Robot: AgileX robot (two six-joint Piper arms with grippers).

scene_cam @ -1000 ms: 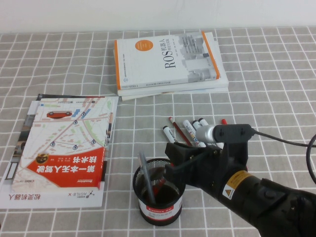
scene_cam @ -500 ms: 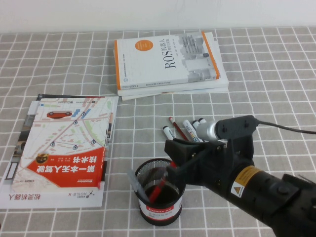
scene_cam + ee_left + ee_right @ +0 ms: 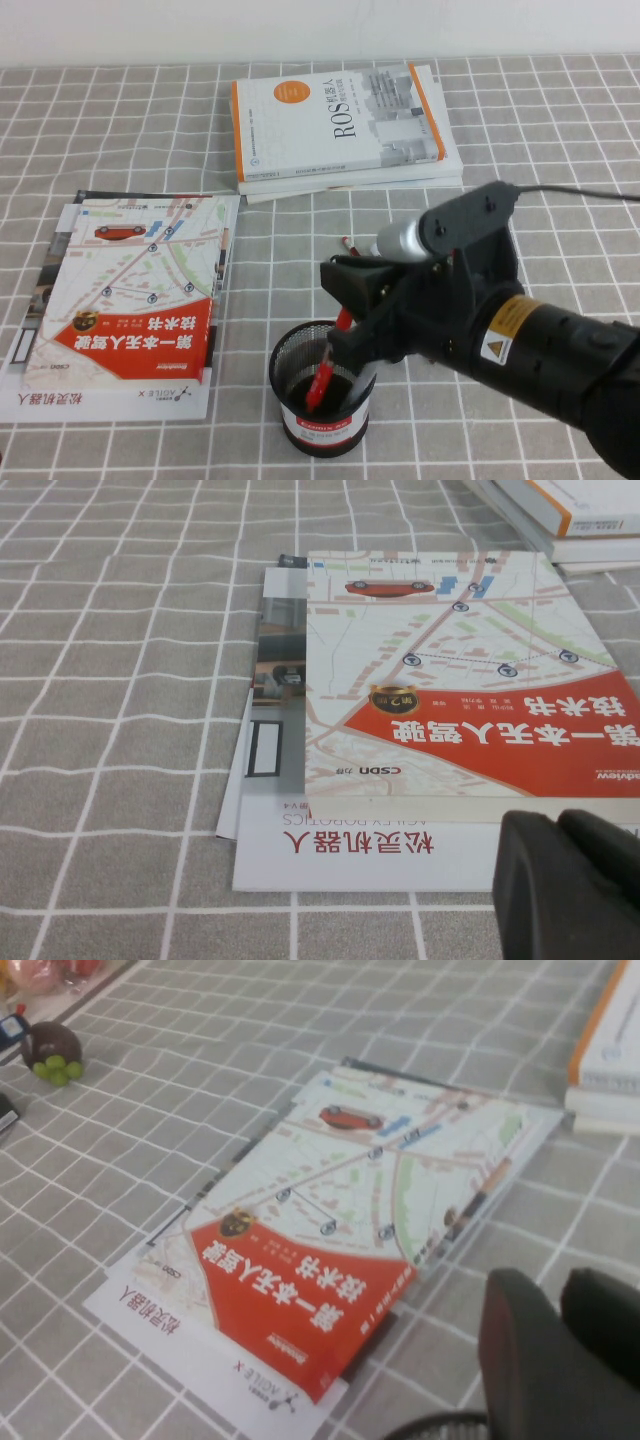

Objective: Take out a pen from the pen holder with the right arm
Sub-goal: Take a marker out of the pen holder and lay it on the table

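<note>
Pen [image 3: 322, 376]: red, tilted, lower end inside the mesh pen holder [image 3: 318, 428].
Right gripper [image 3: 345, 335]: above the holder, fingers clenched on the pen.
Left gripper [image 3: 560, 826]: beside the map-cover book [image 3: 450, 680], fingers closed together.

We see a grey cloth with white squares [image 3: 120, 120], a pile of white books with an orange edge [image 3: 340, 125] at the far side, and on the left a red book with a map [image 3: 150, 290] lying on top of white papers [image 3: 100, 402].
</note>
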